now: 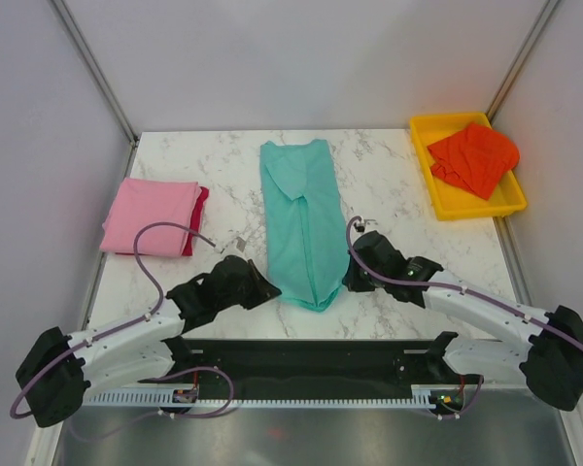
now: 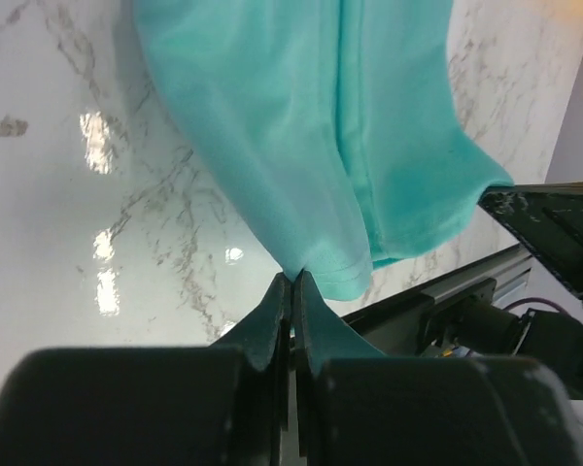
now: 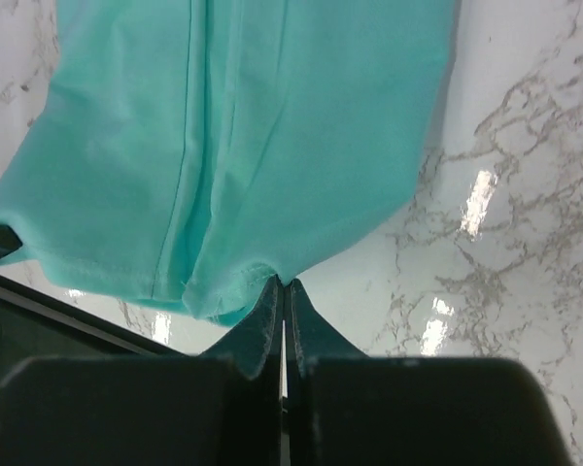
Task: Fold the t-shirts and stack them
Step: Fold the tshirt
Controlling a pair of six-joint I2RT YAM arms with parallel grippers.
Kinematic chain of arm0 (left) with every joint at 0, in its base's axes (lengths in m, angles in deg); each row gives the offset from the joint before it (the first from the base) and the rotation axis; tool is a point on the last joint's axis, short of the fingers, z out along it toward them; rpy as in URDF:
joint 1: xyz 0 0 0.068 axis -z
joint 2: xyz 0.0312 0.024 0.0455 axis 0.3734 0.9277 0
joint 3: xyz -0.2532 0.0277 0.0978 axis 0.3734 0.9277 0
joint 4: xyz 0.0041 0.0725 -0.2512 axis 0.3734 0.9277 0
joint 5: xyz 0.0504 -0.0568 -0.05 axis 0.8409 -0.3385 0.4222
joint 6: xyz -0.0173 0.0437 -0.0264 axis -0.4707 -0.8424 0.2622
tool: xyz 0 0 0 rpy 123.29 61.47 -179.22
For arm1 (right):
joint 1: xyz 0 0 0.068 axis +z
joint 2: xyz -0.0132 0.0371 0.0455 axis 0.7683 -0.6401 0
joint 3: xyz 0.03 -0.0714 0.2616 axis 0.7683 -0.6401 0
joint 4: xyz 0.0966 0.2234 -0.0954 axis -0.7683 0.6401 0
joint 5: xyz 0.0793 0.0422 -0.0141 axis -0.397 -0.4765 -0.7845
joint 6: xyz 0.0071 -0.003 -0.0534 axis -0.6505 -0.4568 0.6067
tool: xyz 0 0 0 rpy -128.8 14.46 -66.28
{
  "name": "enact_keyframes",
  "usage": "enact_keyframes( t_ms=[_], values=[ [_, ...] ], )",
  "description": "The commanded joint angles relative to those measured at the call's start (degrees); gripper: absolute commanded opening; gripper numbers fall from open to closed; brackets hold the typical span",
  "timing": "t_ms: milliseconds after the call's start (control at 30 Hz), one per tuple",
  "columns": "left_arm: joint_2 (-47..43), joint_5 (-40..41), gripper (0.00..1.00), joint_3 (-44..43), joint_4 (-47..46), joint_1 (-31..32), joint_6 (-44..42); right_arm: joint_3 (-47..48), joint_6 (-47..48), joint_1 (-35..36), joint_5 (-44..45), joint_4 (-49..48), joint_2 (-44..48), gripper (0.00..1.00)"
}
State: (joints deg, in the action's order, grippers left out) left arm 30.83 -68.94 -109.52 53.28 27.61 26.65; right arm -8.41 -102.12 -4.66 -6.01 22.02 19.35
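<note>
Pinching the near hem from either side, the left gripper (image 2: 293,280) and the right gripper (image 3: 282,286) each have their jaws closed flat on a lower corner of the teal t-shirt (image 1: 299,218). That shirt lies as a long narrow strip with its sides folded in, running from near the front edge of the table (image 1: 408,175) toward the back edge, about midway across. It looks light, thin and limp. I judge it will sag between the two holds and drape rather than keep a shape, so the hem corners seem the right places to grip, with all layers caught together. At the left edge a pink t-shirt (image 1: 151,216) rests folded on a crimson t-shirt (image 1: 200,216). The orange-red t-shirt (image 1: 474,158) lies crumpled in the yellow tray (image 1: 445,209) at the back right corner.
</note>
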Motion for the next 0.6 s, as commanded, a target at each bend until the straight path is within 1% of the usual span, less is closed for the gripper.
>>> enact_keyframes(
  t_ms=[0,67,100,200,367,467,567],
  values=[
    [2.3,2.0,0.02,-6.6,4.6,-3.8,-3.9,4.7,1.3,-0.8,4.6,0.2,-3.9,0.00],
    [5.0,-1.0,0.02,-8.7,4.7,-6.7,-5.3,7.2,1.1,-1.6,5.9,0.1,-5.9,0.00],
    [5.9,-2.1,0.02,-9.3,4.4,-9.5,-5.8,8.0,1.0,-1.9,7.0,0.0,-6.5,0.00],
    [10.0,-6.2,0.02,-12.1,3.2,-13.4,-7.9,11.5,1.0,-3.3,7.4,-0.5,-9.1,0.00],
    [17.5,-8.7,0.02,-19.6,3.3,-17.3,-10.6,18.7,1.5,-6.0,8.8,-0.5,-14.3,0.00],
    [24.3,-10.5,0.02,-24.1,3.3,-20.6,-11.9,22.1,2.4,-7.4,9.7,-1.9,-17.9,0.00],
    [27.5,-12.6,0.02,-27.9,3.2,-22.5,-13.2,25.8,3.4,-9.1,9.3,-2.8,-21.8,0.00]
  ],
)
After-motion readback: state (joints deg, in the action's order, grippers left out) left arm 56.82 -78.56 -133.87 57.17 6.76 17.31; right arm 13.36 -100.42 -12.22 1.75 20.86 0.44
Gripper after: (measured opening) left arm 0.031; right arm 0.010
